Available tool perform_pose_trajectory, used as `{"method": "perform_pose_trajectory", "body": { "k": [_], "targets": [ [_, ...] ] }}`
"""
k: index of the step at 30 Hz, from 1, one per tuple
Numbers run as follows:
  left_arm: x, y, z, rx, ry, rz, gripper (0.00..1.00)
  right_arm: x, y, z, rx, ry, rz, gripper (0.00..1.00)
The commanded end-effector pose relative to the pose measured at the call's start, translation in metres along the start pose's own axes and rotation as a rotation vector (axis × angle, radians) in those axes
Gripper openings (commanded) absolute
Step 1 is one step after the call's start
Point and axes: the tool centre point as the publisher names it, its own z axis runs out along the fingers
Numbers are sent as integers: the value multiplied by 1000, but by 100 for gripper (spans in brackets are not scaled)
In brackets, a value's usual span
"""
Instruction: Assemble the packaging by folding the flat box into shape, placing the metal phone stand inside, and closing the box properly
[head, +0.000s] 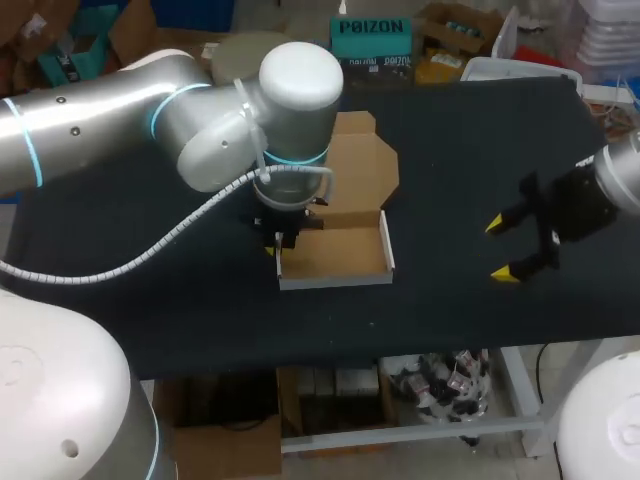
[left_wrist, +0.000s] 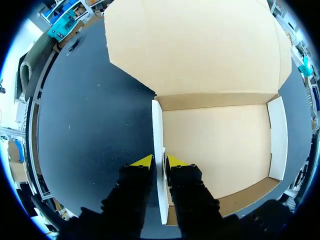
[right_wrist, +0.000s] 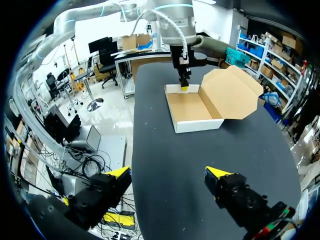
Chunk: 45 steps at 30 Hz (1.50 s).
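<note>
The cardboard box (head: 335, 255) sits folded into a shallow tray at the table's middle, its lid flap (head: 365, 165) lying open and flat behind it. My left gripper (head: 278, 245) is at the tray's left side. In the left wrist view its fingers (left_wrist: 142, 164) straddle the white left wall (left_wrist: 159, 130), one outside and one inside, opening with a little space around it. My right gripper (head: 500, 250) hangs open and empty above the bare table to the right. From its wrist, the box (right_wrist: 192, 107) and my left gripper (right_wrist: 184, 86) lie well ahead. No metal phone stand shows.
The black tabletop (head: 470, 150) stretches wide to the right of the box and in front of it. The front edge (head: 400, 350) runs well below the tray. The inside of the tray (left_wrist: 215, 145) holds nothing.
</note>
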Motion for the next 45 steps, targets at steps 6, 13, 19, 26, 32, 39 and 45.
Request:
{"method": "perform_pose_trajectory", "body": {
  "k": [6,13,19,26,32,39,45],
  "targets": [
    [-4,8,-8,16,167,20,45,-1,0,-1,-3,4,-1,100],
    [-1,12,-24,73,302,73,100,-1,0,-1,-3,4,-1,100],
    [1,17,-40,146,417,146,100,-1,0,-1,-3,4,-1,100],
    [-2,29,-58,211,563,276,100,-1,0,-1,-3,4,-1,100],
    [-9,40,-67,251,602,339,100,-1,0,-1,-3,4,-1,100],
    [-22,57,-80,309,614,433,100,-1,0,-1,-3,4,-1,100],
    [-34,72,-93,338,610,468,100,-1,0,-1,-3,4,-1,100]
  ]
}}
